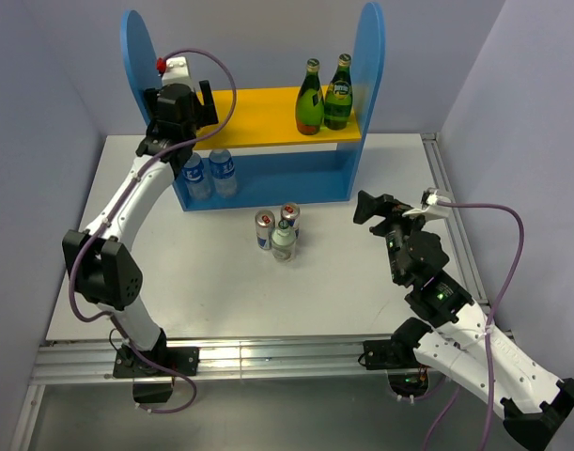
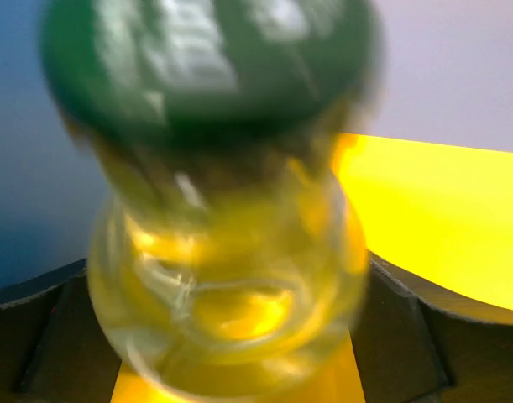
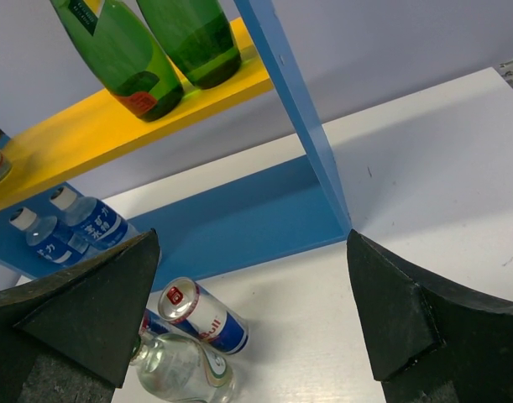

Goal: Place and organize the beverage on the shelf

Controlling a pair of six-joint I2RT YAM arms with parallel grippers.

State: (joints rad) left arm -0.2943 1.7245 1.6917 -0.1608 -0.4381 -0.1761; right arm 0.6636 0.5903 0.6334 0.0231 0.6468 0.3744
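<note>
White table [image 1: 221, 291], Red Bull can [image 3: 204, 316]

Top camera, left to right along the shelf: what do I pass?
Left side panel → left gripper, open around a glass bottle → two water bottles on the base → two green bottles on the yellow board → right side panel.

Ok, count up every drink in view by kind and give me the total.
Tall green glass bottles: 2, on the yellow board
Blue-labelled water bottles: 2, on the blue base
Cans: 2, on the table
Small clear bottles: 2, one on the table, one between the left gripper's open jaws
Total: 8
</note>
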